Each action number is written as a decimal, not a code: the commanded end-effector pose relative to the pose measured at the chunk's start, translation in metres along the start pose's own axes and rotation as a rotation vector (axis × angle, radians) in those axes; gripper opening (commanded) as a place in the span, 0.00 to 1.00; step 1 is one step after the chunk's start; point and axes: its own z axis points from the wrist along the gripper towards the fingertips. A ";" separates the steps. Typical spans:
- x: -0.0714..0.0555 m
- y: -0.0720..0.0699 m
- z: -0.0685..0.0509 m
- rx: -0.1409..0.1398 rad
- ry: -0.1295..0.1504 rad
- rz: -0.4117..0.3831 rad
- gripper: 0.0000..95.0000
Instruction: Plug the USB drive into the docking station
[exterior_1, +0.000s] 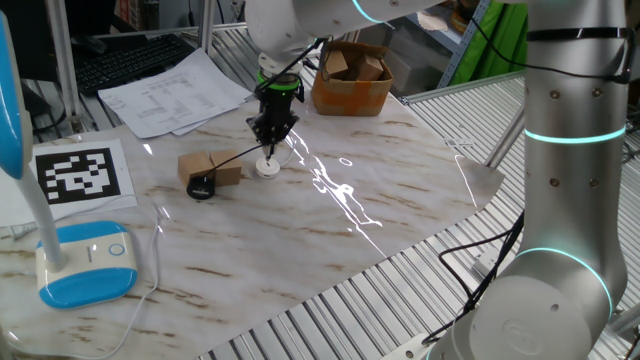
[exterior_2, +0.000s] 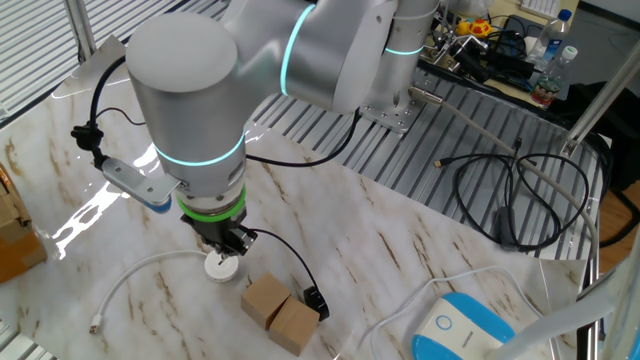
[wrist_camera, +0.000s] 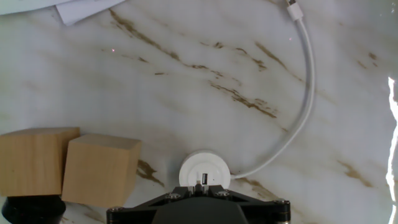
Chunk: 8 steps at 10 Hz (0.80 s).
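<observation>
- Hand view: the tool (wrist_camera: 200, 200) is sitting low at the near edge of the picture, right over the docking station (wrist_camera: 204, 172), a small white round disc with a dark slot in its middle.
- In this view the USB drive (wrist_camera: 199, 185) is showing only as a tiny dark plug at that slot; whether it is seated cannot be told.
- A white cable (wrist_camera: 303, 99) is leaving the disc's right side and curving far across the marble counter (wrist_camera: 186, 93), ending in a small white connector at the top.
- Two tan wooden blocks (wrist_camera: 68, 167) are lying side by side just left of the disc, and a black round puck (wrist_camera: 31, 210) is peeking out at the near left corner beside them.
- One fixed view: the tool (exterior_1: 270, 132) is pointing straight down over the white disc (exterior_1: 268, 166), with a thin black cable (exterior_1: 235, 158) running leftward from it to the puck (exterior_1: 200, 187) by the blocks (exterior_1: 210, 168).
- The fingers look close together around the plug, but the pictures are too small to tell whether they are clamping it.
- A blue-and-white lamp base (exterior_1: 85, 262) is standing at the near left, a printed marker card (exterior_1: 78, 175) behind it, loose papers (exterior_1: 175, 92) farther back, and a cardboard box (exterior_1: 352, 78) at the far side.
- The other fixed view: the arm is bending down over the disc (exterior_2: 221, 266), the blocks (exterior_2: 280, 312) are lying just beside it, and the black cable (exterior_2: 290, 260) is arching from the tool (exterior_2: 228, 243) to the puck (exterior_2: 314, 300).
</observation>
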 end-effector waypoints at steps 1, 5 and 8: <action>0.000 -0.001 0.000 0.001 0.000 0.000 0.00; 0.000 -0.003 0.004 -0.005 0.001 0.000 0.00; 0.000 -0.003 0.007 -0.008 0.000 0.004 0.00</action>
